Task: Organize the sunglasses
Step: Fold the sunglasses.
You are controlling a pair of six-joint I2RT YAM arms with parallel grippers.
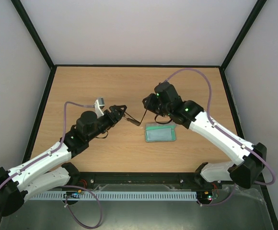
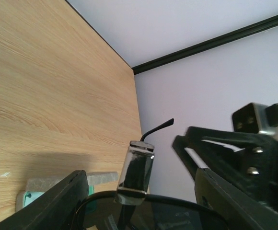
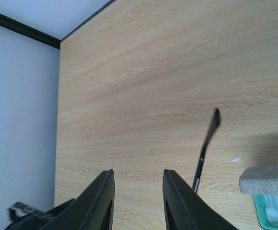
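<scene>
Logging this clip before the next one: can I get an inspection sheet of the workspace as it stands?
Surface: light wooden table.
Job's things: dark wire-framed round-lens sunglasses, held above the table, one temple arm sticking out.
Clutter: grey rectangular case, lying open right of centre, pale blue-green inside.
Hands: left hand closed on the sunglasses; right hand open, empty.
Cables: purple cables looping off both arms.
Surroundings: white walls with black frame edges.
</scene>
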